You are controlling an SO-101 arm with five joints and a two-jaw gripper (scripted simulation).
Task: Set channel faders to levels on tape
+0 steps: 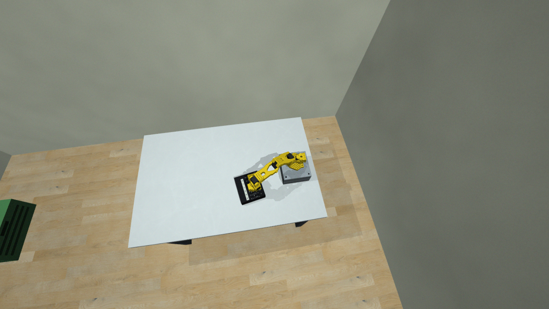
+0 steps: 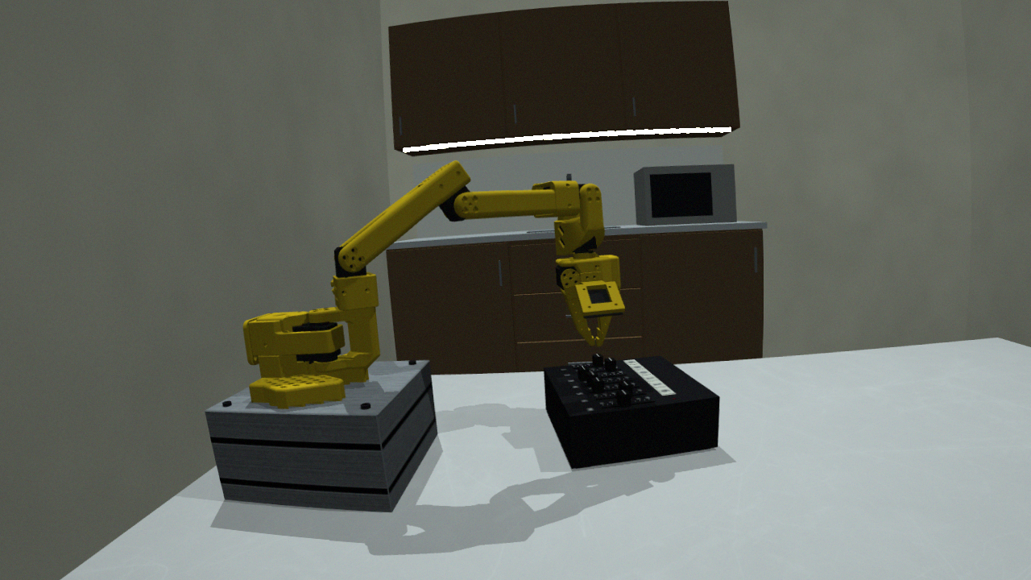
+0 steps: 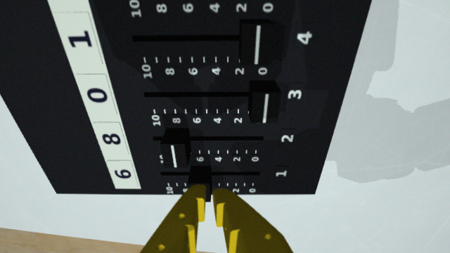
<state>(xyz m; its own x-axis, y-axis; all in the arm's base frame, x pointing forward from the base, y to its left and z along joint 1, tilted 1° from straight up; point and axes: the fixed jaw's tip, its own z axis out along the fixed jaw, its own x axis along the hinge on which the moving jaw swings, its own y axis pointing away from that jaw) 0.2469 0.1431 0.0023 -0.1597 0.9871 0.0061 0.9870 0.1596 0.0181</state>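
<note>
Tape strip (image 3: 100, 95) on my wrist view reads 1, 0, 8, 6. Channel 2's fader (image 3: 174, 147) sits near 8; channel 1's fader (image 3: 200, 176) is just beyond my gripper (image 3: 208, 207), jaws closed and holding nothing, above the lighting desk (image 2: 648, 425) on the table (image 2: 829, 469).

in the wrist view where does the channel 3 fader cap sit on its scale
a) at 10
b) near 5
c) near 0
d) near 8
c) The channel 3 fader cap sits at the far end of its slot beside the printed 3, past the 2 mark, where the 0 would be; the tape above it reads 0.
</note>
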